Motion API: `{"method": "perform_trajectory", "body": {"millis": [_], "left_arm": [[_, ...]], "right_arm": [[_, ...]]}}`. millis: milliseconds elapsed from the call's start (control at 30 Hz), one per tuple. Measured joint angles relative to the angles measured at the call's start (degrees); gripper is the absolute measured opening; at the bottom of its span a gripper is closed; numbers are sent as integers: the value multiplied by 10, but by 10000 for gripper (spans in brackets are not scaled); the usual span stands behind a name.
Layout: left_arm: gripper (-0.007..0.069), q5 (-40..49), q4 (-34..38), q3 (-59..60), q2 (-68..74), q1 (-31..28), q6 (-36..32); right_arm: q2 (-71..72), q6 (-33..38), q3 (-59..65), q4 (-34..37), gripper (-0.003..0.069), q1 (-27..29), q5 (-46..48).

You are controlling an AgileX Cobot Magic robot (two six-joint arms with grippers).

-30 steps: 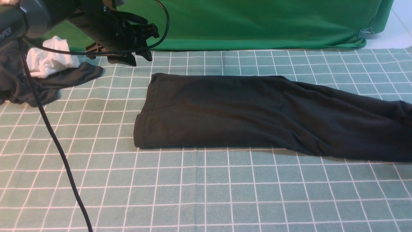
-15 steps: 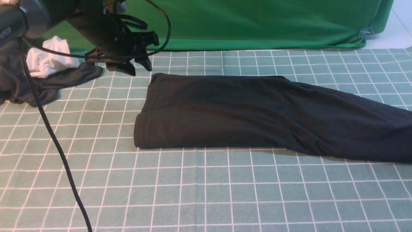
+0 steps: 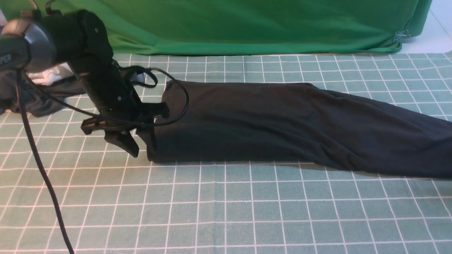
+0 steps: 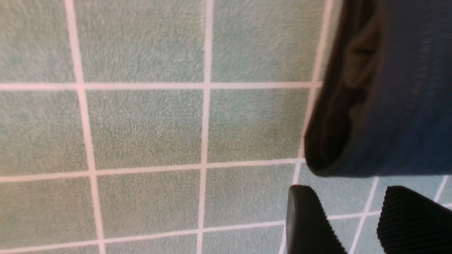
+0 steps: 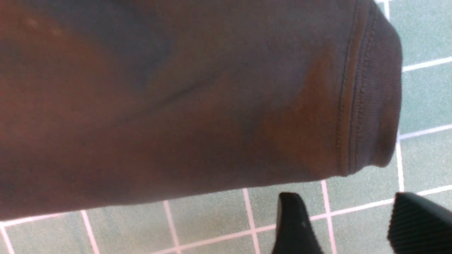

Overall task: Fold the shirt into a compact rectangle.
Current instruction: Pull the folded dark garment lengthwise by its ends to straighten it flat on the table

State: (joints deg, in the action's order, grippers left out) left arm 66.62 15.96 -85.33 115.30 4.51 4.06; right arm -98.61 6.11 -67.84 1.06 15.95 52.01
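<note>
The shirt [image 3: 265, 120] lies as a long folded band on the desk [image 3: 226, 211], running off the front view's right edge. Only the left tool [image 3: 144, 151] shows there, parted and empty, at its near left corner. The right wrist view alone shows the right tool [image 5: 353, 229], also parted and empty, beside the shirt's stitched edge.

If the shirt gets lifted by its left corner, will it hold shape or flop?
Likely floppy: the shirt lies in soft wrinkles. Its stacked layers, visible at the left edge, would probably slide apart when lifted. The thin knit looks light, but the long tail may drag.
</note>
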Motion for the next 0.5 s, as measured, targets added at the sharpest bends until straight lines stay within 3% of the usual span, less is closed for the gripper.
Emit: {"method": "perform_trajectory", "body": {"millis": [100, 400, 500], "left_arm": [[296, -18, 12, 4, 0, 0, 0], [497, -67, 36, 6, 18, 0, 0], [517, -68, 50, 7, 38, 0, -19]], "right_arm": [[0, 0, 0, 0, 368, 0, 0], [0, -1, 0, 0, 369, 0, -9], [0, -2, 0, 0, 370, 0, -10]]}}
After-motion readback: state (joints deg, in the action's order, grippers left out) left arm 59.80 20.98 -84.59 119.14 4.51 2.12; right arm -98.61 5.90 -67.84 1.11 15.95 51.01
